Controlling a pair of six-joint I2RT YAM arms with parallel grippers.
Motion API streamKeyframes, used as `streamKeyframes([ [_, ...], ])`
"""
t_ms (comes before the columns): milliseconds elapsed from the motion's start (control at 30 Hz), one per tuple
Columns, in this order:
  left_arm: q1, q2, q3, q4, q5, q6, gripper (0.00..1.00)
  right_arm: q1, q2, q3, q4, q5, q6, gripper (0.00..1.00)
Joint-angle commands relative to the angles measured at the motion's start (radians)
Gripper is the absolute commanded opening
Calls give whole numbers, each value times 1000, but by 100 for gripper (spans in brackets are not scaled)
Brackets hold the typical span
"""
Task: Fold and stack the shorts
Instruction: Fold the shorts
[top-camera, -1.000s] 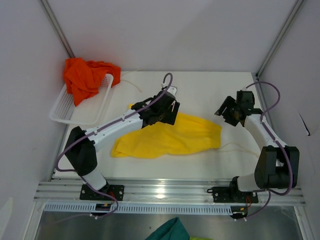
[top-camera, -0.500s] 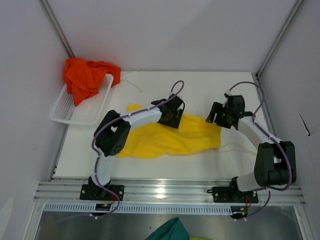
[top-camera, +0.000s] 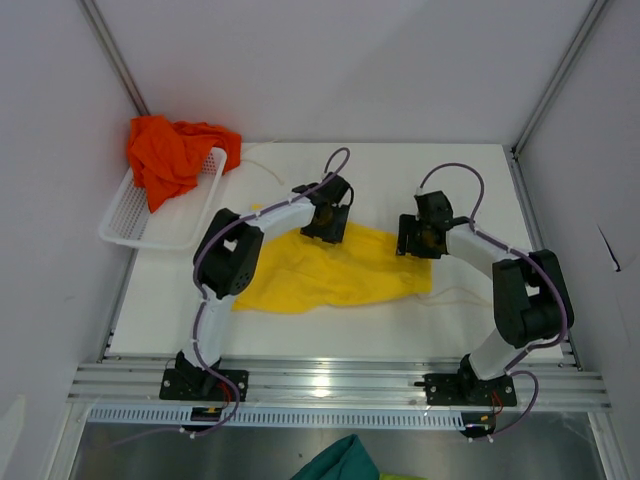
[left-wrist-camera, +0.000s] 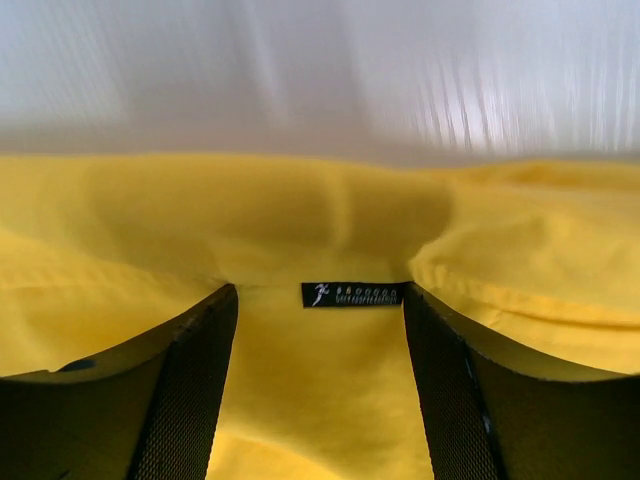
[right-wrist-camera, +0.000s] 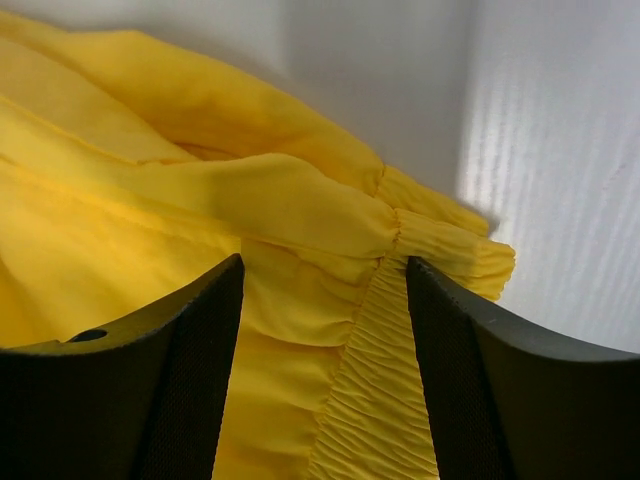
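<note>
Yellow shorts (top-camera: 335, 278): thin, rumpled, elastic-gathered edge.

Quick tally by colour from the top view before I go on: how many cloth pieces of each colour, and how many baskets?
Yellow shorts: 1
Orange-red shorts: 1
Teal-green cloth: 1
White basket: 1
Total: 4

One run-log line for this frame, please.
left gripper open over yellow shorts at label | right gripper open over their elastic waistband | orange shorts heaped in white basket | not stacked
</note>
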Motion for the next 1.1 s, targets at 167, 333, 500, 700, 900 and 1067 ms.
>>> streamKeyframes([
  [167, 88, 230, 362, -159, -2, 72, 69, 218, -89, -17, -25, -63, 118, 69],
  [333, 105, 221, 393, -152, -5, 75, 68, 226, -139, -10, -17, -63, 143, 79],
  [500, 102, 38, 211, -74, 4, 50, 69, 183, -268, -48, 3, -71, 124, 92],
  [700, 55, -133, 63, -49, -10, 36, 70, 183, -501, -236, 128, -77, 146, 93],
  [900, -33, -163, 149, -91, 27, 71, 70, 186, -693, -442, 308, -196, 190, 94],
  [1067, -97, -70, 281, -126, 116, 117, 70, 218, -842, -594, 432, -243, 262, 100],
])
